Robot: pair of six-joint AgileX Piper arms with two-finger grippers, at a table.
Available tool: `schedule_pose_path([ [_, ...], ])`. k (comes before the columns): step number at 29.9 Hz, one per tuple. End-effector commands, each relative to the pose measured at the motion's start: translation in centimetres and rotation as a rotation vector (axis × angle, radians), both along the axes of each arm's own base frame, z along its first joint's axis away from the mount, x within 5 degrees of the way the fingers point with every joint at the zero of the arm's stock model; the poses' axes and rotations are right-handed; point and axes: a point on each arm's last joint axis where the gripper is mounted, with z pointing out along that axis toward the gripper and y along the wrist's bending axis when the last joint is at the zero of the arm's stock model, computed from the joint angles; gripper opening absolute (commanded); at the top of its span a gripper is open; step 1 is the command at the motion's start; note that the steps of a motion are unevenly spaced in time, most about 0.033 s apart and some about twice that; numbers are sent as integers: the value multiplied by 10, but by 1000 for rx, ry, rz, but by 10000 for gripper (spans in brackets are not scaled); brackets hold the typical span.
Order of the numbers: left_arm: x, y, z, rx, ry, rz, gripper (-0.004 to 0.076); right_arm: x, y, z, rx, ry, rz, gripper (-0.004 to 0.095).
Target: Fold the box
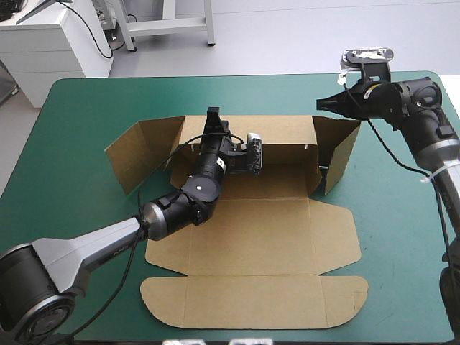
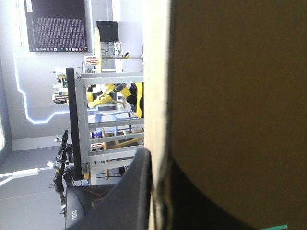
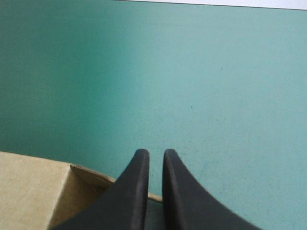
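The box (image 1: 251, 237) is sitting mid-tabletop (image 1: 86, 108), back wall and side flaps up, front and lid lying flat. The left gripper (image 1: 213, 115) is clamping the back wall; the right gripper (image 3: 156, 154) is hovering pinched together, empty.

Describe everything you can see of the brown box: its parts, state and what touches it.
The box is one cut sheet of brown board lying on the teal-green cover, half formed. Its far wall stands upright, with an end flap at each side angled forward. The rest of the sheet, with rounded tabs, lies flat toward the near edge. The left gripper is shut on the far wall's top edge; the right gripper hangs just beyond the right flap.
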Motion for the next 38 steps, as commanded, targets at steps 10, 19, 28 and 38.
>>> schedule_pose_path([
  [10, -6, 11, 16, -29, -50, 92, -8, 14, -11, 8, -28, -32, -15, -21],
  [19, -14, 0, 16, -29, -49, 33, -8, 14, -36, -5, 88, 92, 50, -21],
  [28, -14, 1, 15, -45, -41, 50, -8, 5, -34, -11, 59, 199, 154, -21],
  [38, -13, 2, 15, -112, -32, 80, -8, -7, -25, -14, 105, 302, 288, -21],
])
